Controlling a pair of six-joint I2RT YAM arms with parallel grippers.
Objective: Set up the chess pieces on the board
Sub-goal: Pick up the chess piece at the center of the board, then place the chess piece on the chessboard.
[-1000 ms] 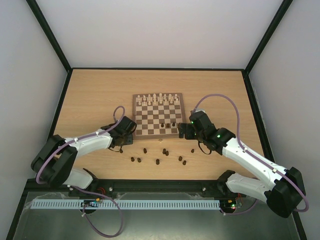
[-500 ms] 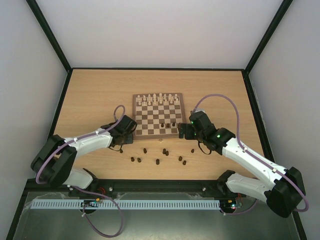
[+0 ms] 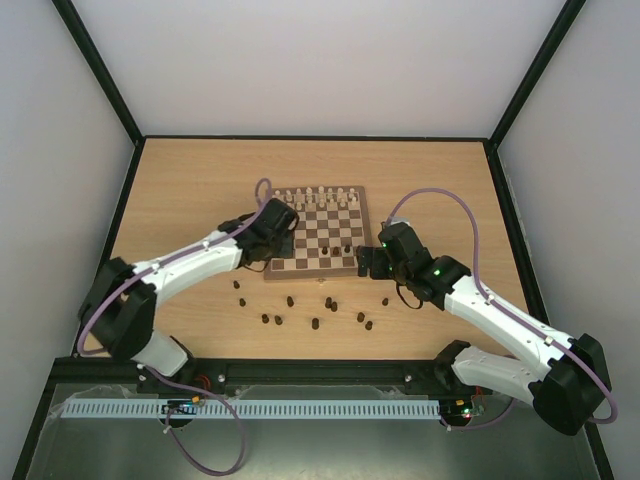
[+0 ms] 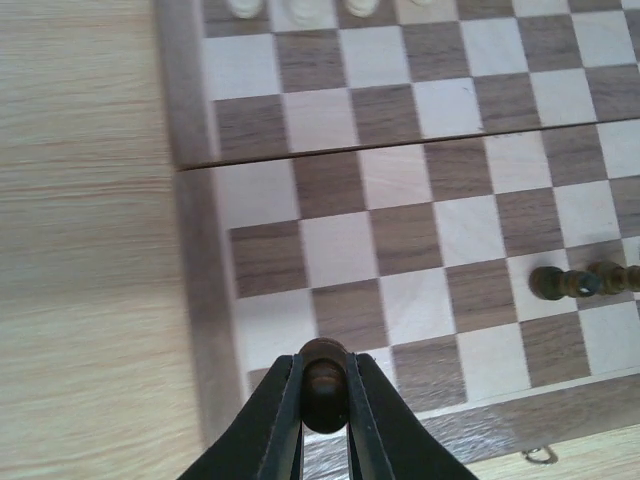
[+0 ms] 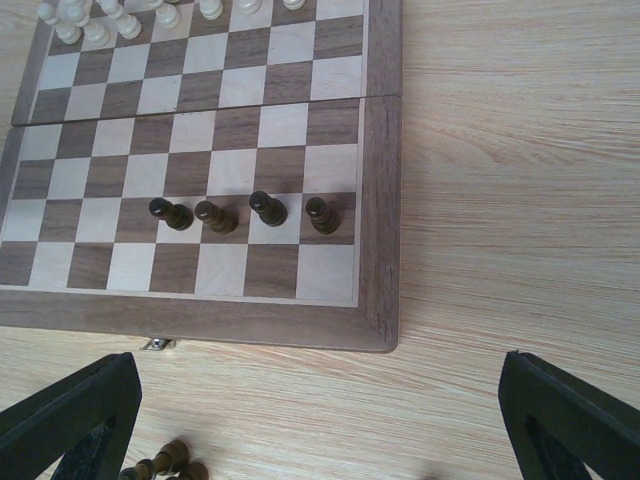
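The board (image 3: 300, 240) lies mid-table, with cream-white chessmen on its far rows. My left gripper (image 3: 272, 250) hangs over its near-left corner. In the left wrist view that gripper (image 4: 325, 362) is shut on a dark brown chess piece (image 4: 325, 392), above the corner squares (image 4: 350, 315). Several dark pieces (image 5: 268, 208) stand in a row on the board's near right, seen also in the left wrist view as dark pieces (image 4: 575, 282). My right gripper (image 3: 365, 262) stands open with nothing between its fingers, and its wrist view shows the gripper (image 5: 320, 400) above bare table just off the board's near-right corner (image 5: 380, 335).
Several loose dark pieces (image 3: 315, 323) are scattered on the table between the board and the arm bases, a few (image 5: 165, 462) close to my right gripper's left finger. The cream-white chessmen (image 3: 315, 197) fill the far rows. Black frame rails edge the table.
My left gripper has closed on a dark piece beside the board and carried it right and farther out, over the board's near-left corner. The right arm has not moved.
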